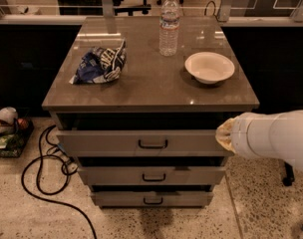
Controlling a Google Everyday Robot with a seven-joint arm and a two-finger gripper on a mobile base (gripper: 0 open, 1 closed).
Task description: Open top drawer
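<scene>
The top drawer (111, 143) is a wide grey drawer with a small black bar handle (152, 144) at its centre. It sits just under the brown cabinet top (151, 91), with a dark gap above its front. Two more grey drawers (151, 176) with the same handles lie below it. My white arm (276, 136) comes in from the right. My gripper (224, 135) is at the arm's yellowish end, right against the right end of the top drawer's front.
On the cabinet top stand a clear water bottle (169, 26), a white bowl (210, 67) and a crumpled blue chip bag (100, 63). A black cable (42, 183) loops on the floor at the left, beside a basket of items (4, 131). A chair base (288, 176) is at the right.
</scene>
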